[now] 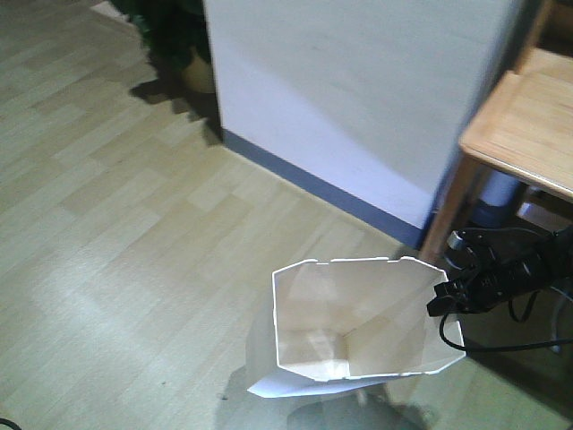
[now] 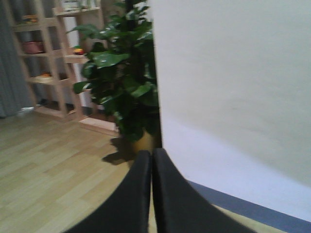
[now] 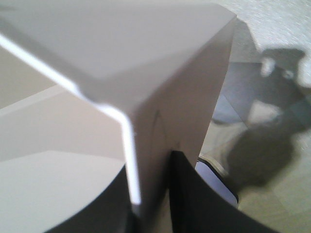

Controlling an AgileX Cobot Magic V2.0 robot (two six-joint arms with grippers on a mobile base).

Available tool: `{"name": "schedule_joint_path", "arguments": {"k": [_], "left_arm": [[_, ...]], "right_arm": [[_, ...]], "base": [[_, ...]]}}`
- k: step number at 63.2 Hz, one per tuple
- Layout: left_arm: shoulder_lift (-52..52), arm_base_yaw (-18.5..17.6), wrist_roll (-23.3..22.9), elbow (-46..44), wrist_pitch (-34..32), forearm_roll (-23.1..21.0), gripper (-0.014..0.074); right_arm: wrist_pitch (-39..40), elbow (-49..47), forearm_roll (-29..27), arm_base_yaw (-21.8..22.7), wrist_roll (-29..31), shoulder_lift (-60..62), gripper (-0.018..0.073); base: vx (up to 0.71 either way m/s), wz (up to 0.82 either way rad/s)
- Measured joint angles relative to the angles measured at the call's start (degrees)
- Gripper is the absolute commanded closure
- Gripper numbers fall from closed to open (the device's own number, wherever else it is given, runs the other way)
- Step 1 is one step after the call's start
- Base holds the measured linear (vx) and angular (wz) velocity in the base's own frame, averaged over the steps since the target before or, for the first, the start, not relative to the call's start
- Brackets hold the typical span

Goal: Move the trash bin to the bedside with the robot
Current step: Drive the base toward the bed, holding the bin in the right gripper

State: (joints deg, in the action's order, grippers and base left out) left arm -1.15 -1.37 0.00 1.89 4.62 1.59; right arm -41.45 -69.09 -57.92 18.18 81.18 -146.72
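Observation:
The white trash bin [image 1: 349, 331] is held up off the wood floor at the bottom middle of the front view, its cut-corner rim and cream inside showing. My right gripper [image 1: 443, 298], on a thin black arm with a trailing cable, is shut on the bin's right rim. In the right wrist view the bin wall [image 3: 160, 111] runs between the two black fingers [image 3: 194, 199], one inside and one outside. My left gripper [image 2: 151, 160] is shut and empty, pointing at the wall corner. The bed is out of view.
A white wall [image 1: 358, 98] with a grey-blue skirting stands just behind the bin. A light wooden desk [image 1: 528, 125] is at the right. A potted plant [image 2: 126, 82] and wooden shelves [image 2: 48, 58] stand beyond the wall corner at the left.

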Motion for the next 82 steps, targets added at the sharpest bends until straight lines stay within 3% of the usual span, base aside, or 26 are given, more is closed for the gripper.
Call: {"name": "schedule_joint_path", "arguments": {"k": [45,82], "left_arm": [[0.0,0.0,0.0,0.0,0.0,0.0,0.0603],[0.0,0.0,0.0,0.0,0.0,0.0,0.0603]], "right_arm": [[0.61,0.0,0.23,0.06,0.0,0.0,0.0563],[-0.14,0.0,-0.06,-0.23,0.0,0.0,0.0563]], "base": [[0.06,0.46],[0.17,0.66]]}}
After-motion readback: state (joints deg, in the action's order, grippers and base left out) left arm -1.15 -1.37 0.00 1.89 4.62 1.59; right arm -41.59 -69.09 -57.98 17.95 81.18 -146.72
